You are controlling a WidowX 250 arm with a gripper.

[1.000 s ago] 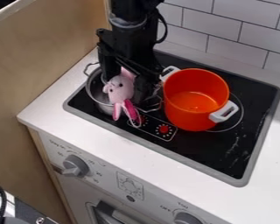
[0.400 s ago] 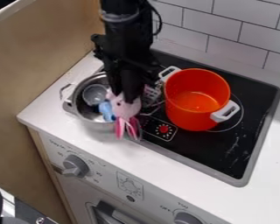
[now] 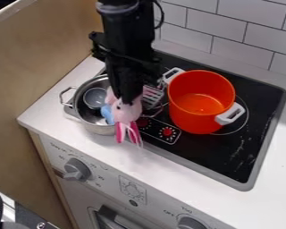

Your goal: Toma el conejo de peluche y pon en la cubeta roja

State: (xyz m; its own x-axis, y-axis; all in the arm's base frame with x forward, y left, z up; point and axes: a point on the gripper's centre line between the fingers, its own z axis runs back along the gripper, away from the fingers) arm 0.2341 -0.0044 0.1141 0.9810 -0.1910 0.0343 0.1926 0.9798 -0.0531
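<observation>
The black gripper (image 3: 128, 95) hangs over the right side of the steel pot, shut on the head of the pink plush bunny (image 3: 126, 112). The bunny's ears dangle, hot pink and white, in front of the pot's right rim. To the right stands the red bucket-like pot (image 3: 194, 124), orange-red with two white handles and nothing inside.
Left of the red pot, the steel pot (image 3: 96, 128) holds a small grey cup (image 3: 94, 97) and a blue item (image 3: 107, 114). A slotted metal piece (image 3: 152, 96) lies beside its right rim. White tiled wall behind; wooden panel at left.
Around the bunny, the gripper has closed and shifted slightly forward with it. The steel pot has slid toward the front left, and more of its contents can be seen.
</observation>
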